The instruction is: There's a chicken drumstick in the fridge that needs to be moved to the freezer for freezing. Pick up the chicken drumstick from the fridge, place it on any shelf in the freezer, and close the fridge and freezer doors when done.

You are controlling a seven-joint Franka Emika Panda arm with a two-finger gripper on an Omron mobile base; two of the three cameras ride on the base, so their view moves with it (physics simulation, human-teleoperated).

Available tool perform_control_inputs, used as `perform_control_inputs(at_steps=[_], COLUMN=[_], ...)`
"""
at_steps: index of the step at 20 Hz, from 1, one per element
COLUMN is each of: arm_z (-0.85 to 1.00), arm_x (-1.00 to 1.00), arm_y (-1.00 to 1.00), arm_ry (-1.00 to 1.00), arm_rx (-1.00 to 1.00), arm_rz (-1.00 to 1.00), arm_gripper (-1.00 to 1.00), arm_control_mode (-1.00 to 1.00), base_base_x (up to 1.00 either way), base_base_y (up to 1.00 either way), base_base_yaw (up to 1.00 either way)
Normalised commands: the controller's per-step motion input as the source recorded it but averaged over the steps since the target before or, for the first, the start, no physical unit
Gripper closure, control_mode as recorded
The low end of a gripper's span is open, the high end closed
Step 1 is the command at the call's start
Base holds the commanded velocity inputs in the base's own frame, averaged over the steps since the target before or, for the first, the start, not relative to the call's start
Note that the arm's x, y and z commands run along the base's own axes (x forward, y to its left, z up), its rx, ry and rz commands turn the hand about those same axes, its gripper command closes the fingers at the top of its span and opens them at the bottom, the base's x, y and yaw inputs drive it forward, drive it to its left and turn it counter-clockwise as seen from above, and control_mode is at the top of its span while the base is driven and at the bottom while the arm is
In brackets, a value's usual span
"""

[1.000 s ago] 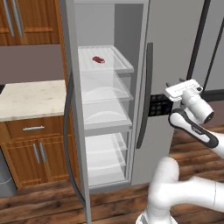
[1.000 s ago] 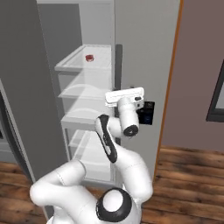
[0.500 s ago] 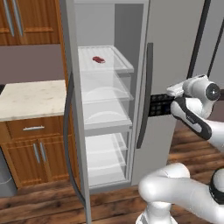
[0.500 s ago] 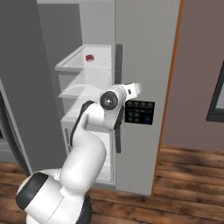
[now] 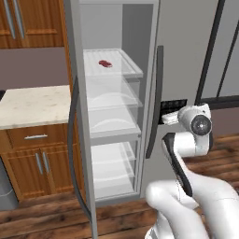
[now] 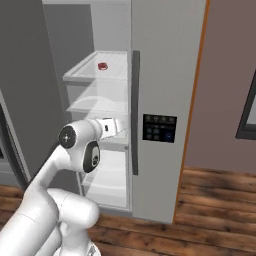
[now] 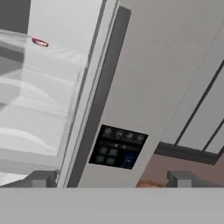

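The narrower freezer [image 5: 112, 107] stands open; a small red piece of meat [image 5: 105, 63] [image 6: 102, 66] [image 7: 40, 42] lies on its top shelf [image 5: 126, 70]. The fridge door [image 5: 186, 51] [image 6: 167, 60] beside it is closed, with a black control panel [image 6: 159, 128] [image 7: 118, 146] and a dark bar handle [image 5: 155, 102] [image 6: 135, 110] [image 7: 100, 96]. The chicken drumstick is hidden. My gripper [image 5: 167, 117] [image 6: 120, 128] [image 7: 113, 179] is open and empty, at control-panel height in front of the closed door near its handle, apart from it.
The freezer door [image 5: 73, 140] hangs open to the left, edge-on, its handle facing me. Behind it are a pale stone counter [image 5: 32, 105] and brown wooden cabinets [image 5: 37, 163]. A brown wall [image 6: 225, 75] borders the fridge on the right.
The arm has swung and folded over. The hand has come down and leftward from beside the control panel to the closed door's handle. Doors and meat have not moved.
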Motion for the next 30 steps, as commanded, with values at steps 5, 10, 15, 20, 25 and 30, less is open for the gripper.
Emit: perform_control_inputs(at_steps=[5, 10, 15, 20, 25, 30], arm_z=[0.20, 0.18, 0.15, -0.01, -0.01, -0.06], arm_x=[-0.70, -0.48, -0.62, -0.65, -0.49, -0.41], arm_y=[0.99, 0.99, 0.86, 0.76, 0.72, 0.86], arm_ry=[0.12, 0.19, 0.10, 0.00, -0.01, -0.02], arm_rx=[0.00, 0.00, 0.00, 0.00, 0.02, 0.06], arm_rz=[0.00, 0.01, 0.00, 0.00, 0.00, 0.00], arm_gripper=[-1.00, -1.00, -1.00, -1.00, -1.00, -1.00], arm_control_mode=[-1.00, -1.00, -1.00, -1.00, -1.00, -1.00], base_base_x=[0.00, 0.00, 0.00, 0.00, 0.00, 0.00], base_base_y=[0.00, 0.00, 0.00, 0.00, 0.00, 0.00], base_base_yaw=[0.00, 0.00, 0.00, 0.00, 0.00, 0.00])
